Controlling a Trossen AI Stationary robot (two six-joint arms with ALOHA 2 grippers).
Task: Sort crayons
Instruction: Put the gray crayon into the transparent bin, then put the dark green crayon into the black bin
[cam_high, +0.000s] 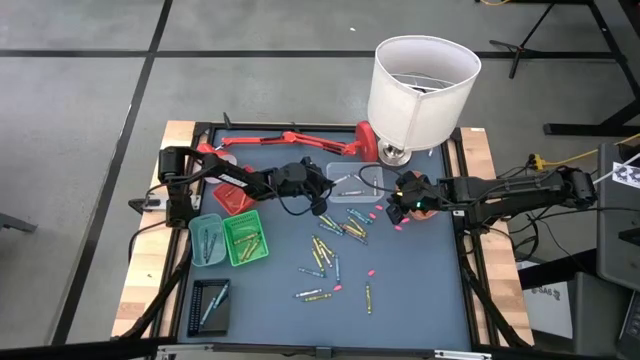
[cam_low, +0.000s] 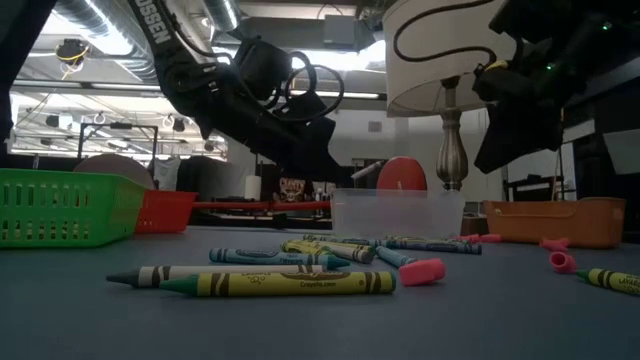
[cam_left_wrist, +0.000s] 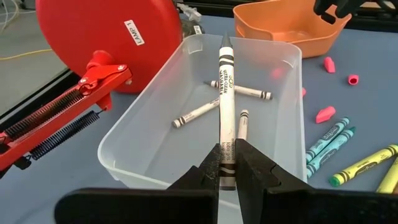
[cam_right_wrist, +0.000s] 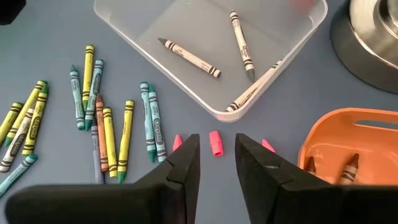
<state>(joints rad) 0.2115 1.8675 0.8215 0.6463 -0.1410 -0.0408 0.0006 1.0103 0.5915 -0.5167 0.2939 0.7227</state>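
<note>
I can read "LAMP 1" on a white sticker (cam_left_wrist: 137, 32) stuck to the red lamp base (cam_left_wrist: 81, 37). White letters "OSSEN" run down the dark arm (cam_low: 152, 25) in my low view. Some crayon wrappers carry the name "Crayola".

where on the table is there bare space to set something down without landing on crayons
The mat is bare along its right side, below the right gripper, and in the near strip past the black tray. The middle is crowded: loose crayons scatter from the clear bin downward. Trays fill the left.
</note>
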